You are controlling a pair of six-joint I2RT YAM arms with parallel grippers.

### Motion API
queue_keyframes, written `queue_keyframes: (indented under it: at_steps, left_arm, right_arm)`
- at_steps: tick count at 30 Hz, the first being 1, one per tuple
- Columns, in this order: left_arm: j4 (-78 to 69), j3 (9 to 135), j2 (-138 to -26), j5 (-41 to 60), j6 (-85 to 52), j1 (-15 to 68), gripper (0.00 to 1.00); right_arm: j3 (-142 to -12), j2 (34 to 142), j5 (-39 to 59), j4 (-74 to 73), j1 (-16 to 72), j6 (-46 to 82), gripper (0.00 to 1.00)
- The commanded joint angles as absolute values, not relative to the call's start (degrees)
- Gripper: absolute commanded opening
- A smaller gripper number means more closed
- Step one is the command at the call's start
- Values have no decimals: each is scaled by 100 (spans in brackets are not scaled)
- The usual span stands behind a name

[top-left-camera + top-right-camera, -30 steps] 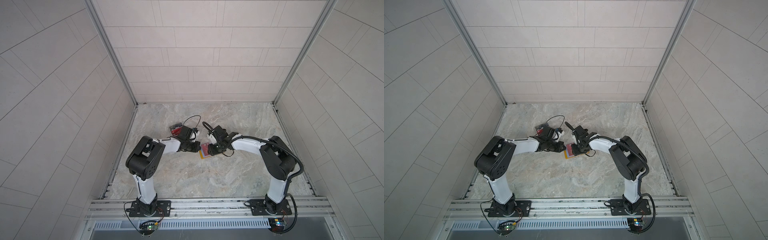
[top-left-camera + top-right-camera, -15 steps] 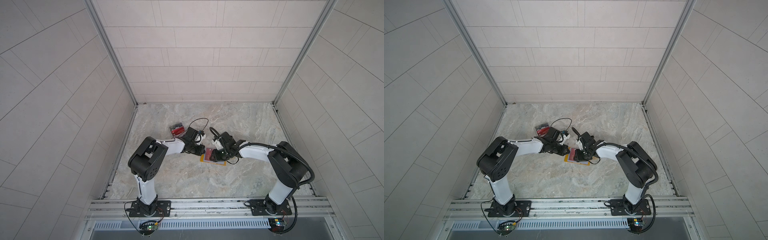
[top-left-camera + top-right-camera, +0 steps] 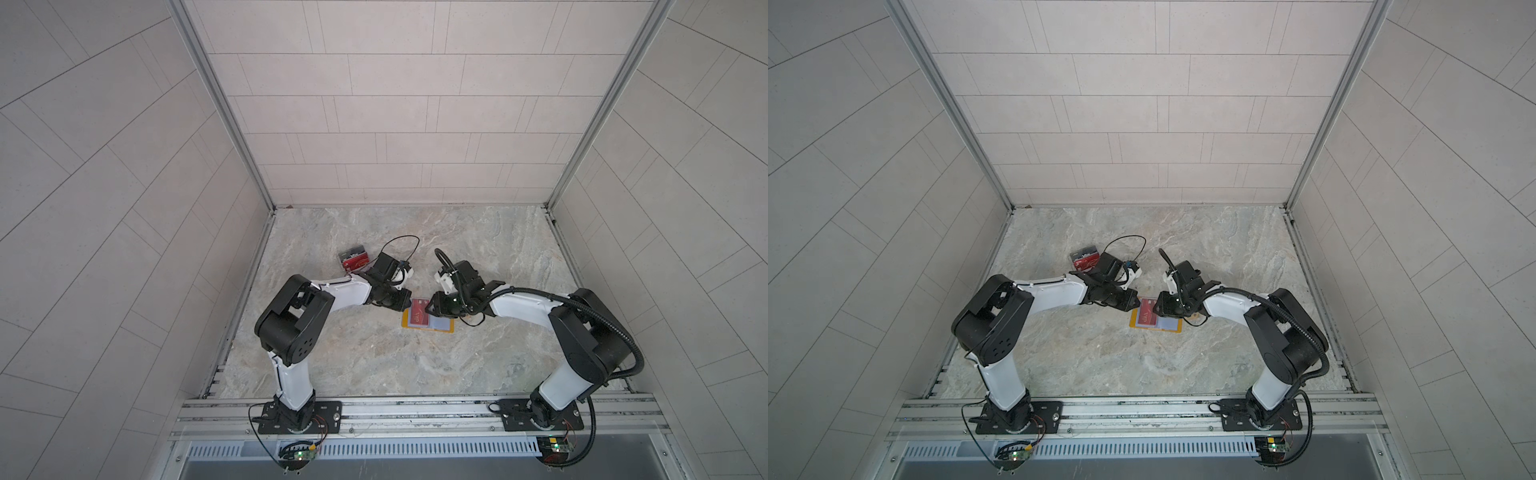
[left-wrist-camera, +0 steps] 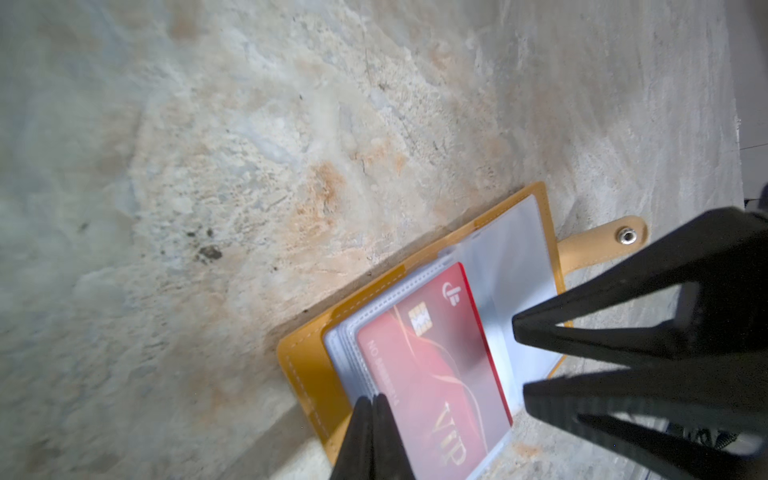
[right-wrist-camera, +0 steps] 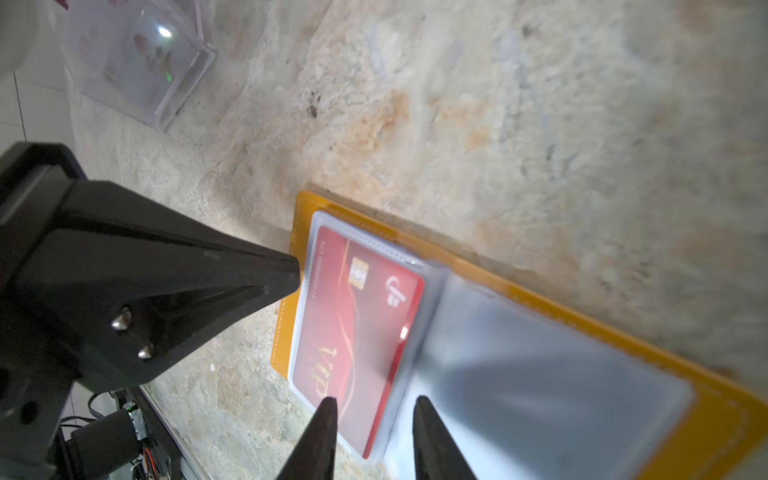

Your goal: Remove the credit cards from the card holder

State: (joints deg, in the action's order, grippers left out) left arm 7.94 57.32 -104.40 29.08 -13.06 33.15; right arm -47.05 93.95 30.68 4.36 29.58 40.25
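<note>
Card holder lies open flat mid-table between the two gripper tips, yellow cover down, clear sleeves up. A red credit card sits in the top sleeve on the holder's left half in both top views.

Surface: grey-beige marbled stone-look tabletop with rusty blotches. Room: pale tiled walls on three sides, metal corner posts, and a slotted rail along the front carrying both arm bases.

Left gripper: jaws pressed together, tip at the outer edge of the sleeve stack beside the card. Can't tell if a sleeve is nipped.

Right gripper: jaws spread partway, one tip over the card's corner and one over the bare sleeve next to it. Contact is unclear.

View differences:
- Top views show both whole arms and a clear box with red and dark contents, back-left of the left wrist.
- The right wrist view catches that box blurred, plus the left gripper's tip at the sleeve edge.
- Only the left wrist view shows the strap tab with its snap.
- The chip and VIP lettering on the card are readable in the wrist views only.
</note>
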Motion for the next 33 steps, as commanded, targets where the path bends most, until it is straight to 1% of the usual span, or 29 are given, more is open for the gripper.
queue_keyframes:
  at_steps: [1, 5, 14, 33]
  left_arm:
    - [1071, 5814, -10249, 2806, -1309, 3340, 6]
    - [1125, 5668, -10198, 2669, -1335, 3349, 6]
    - [1009, 5502, -10307, 2792, -1321, 3366, 6]
    - [906, 5440, -10485, 2804, -1327, 3393, 5]
  right_arm:
    - [-4574, 9440, 3431, -114, 2846, 4397, 32]
    - [-4500, 9608, 3745, -539, 2753, 4594, 30]
    - [-4474, 9842, 3753, -608, 2715, 4597, 28]
    - [-4368, 9893, 3877, -733, 2688, 4772, 27]
